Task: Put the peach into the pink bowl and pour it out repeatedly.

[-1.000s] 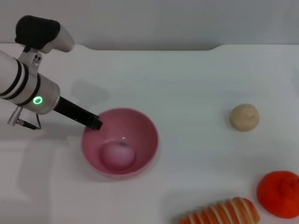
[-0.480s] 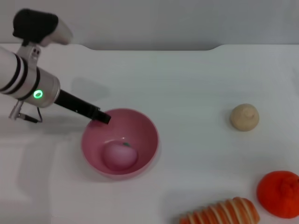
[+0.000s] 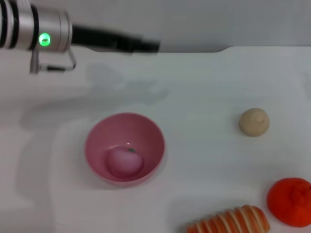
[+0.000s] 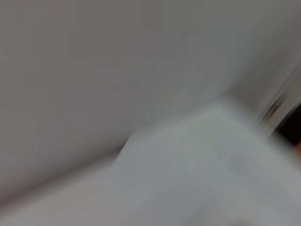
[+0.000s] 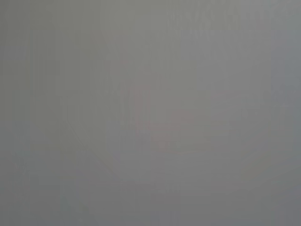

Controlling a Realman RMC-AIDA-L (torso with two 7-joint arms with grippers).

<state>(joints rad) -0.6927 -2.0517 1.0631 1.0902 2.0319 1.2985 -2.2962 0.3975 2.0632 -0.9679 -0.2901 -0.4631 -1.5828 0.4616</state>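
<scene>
Since half a second ago the left claw (image 3: 146, 46) has left the rim of the pink bowl (image 3: 124, 148) and now reaches out over the far edge of the white surface (image 3: 204, 87), well apart from the bowl and high in the head view. Its dark fingers are smeared by motion, so I cannot tell how far apart they stand; nothing shows in their grip. The bowl has not moved: it sits upright on the surface at the left-centre, its mouth facing up. The peach (image 3: 125, 161) lies in the bottom of the bowl, a little toward the near wall, in the same spot as before. It is round, with no long axis to speak of; its small green stem mark points up and slightly to the far side.

Off to the right, well apart from the bowl, a beige ball (image 3: 254, 122) rests on the surface. Nearer the front right corner are an orange-red fruit (image 3: 290, 201) and, just beside it, a striped orange-and-cream item (image 3: 229, 221) cut off by the frame edge.

The left wrist view shows a blurred pale surface and wall, with dark and orange bits at the right edge. The right claw is not visible anywhere
</scene>
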